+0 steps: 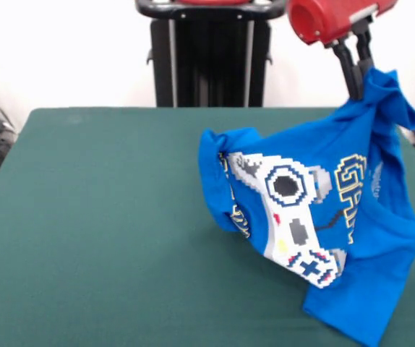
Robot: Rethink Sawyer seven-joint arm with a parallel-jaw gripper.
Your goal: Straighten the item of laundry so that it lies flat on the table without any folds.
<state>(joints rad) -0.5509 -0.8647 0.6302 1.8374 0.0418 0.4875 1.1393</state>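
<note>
Spreading across the whole lower part of the front view is one table with a dark green cloth top, its left half bare. Beyond its far edge, in the middle, stands a black upright stand against a pale wall, and some dark cables show at the far left edge. Right of middle hangs one bright blue shirt, lifted off the table at its top right corner and draping down and to the left, so it is bunched and creased, not flat. Its lower folds rest on the table near the front right, and one rounded fold sticks out to the left. One white blocky game controller print with a black circle shows tilted on the cloth, and to its right part of some yellow-outlined lettering runs sideways. At the top right, one red arm reaches down, and its one gripper, two dark fingers pressed together, pinches the shirt's raised corner well above the table.
</note>
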